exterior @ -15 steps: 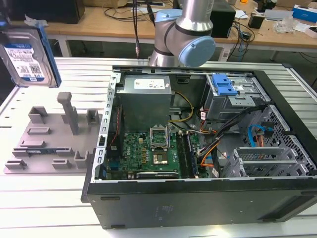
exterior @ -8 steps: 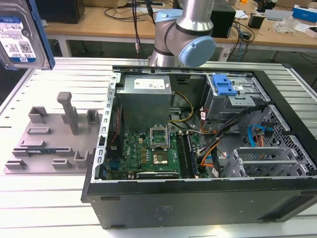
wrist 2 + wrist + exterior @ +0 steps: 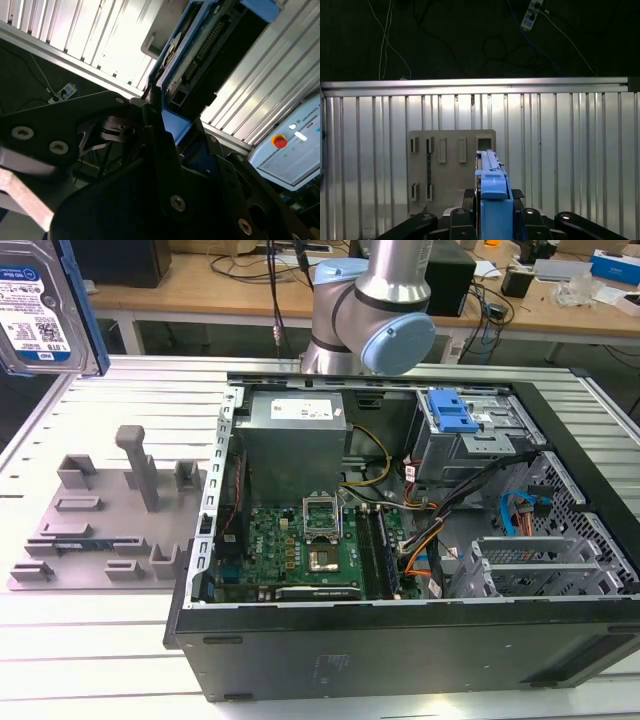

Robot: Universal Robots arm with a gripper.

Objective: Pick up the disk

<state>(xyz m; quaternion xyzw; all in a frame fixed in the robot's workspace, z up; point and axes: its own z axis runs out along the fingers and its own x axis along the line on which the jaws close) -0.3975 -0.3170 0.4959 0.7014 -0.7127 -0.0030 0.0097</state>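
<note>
Disk (image 3: 45, 305) sits at the exterior view's far left, close to the camera and well above the ribbed metal tabletop (image 3: 90, 640), label side facing the camera, blue rail along its right edge. In the first wrist view the disk (image 3: 492, 200) is seen edge-on, blue rail up the middle, clamped between the black fingers (image 3: 462, 222) of the hand (image 3: 492, 222); hand clenched on the disk, a finger pressing each flat face. Second wrist view shows the same grip from the side: disk (image 3: 210, 50) sticks out past the hand (image 3: 167, 125), connector edge and circuit side showing, blue rail at the end.

Below the disk in the first wrist view lies a grey fixture plate (image 3: 451, 170) with slots, flat on the tabletop (image 3: 570, 165). In the exterior view the fixture plate (image 3: 100, 520) is on the left of the tabletop, just beside the open computer case (image 3: 400, 540). Case lies on its side, motherboard, grey power supply box (image 3: 295, 435) and blue drive-bay latch (image 3: 450, 412) visible inside. Arm (image 3: 375, 310) rises behind the case's far edge.
</note>
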